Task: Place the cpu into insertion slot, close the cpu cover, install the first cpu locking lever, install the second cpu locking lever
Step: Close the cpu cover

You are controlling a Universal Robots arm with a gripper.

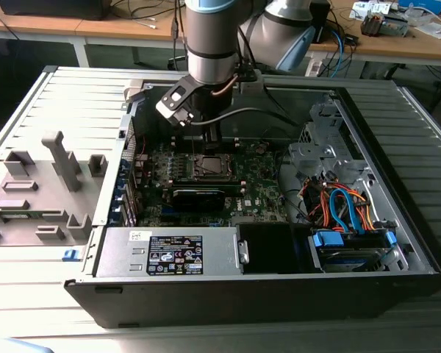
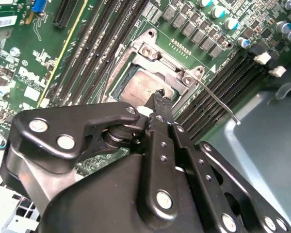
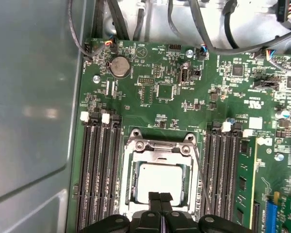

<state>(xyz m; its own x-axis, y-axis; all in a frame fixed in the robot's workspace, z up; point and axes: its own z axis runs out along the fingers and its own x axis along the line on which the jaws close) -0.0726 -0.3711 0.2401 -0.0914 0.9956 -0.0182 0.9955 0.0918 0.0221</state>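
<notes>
Right below the gripper (image 3: pixel 160 200), whose fingers are pressed together on nothing I can see, the cpu (image 3: pixel 160 178) lies seated with the cover (image 3: pixel 127 182) down around it. The cover looks thin and stiff, and the lever (image 2: pixel 218 99) is springy wire, best pushed near its free end. The fingertips hide the cover's near edge, and the lever is not latched.

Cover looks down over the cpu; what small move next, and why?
Probably shift the gripper sideways toward the locking lever: the cpu cover lies over the cpu, the shut jaws are at its edge, and the lever stands free.
</notes>
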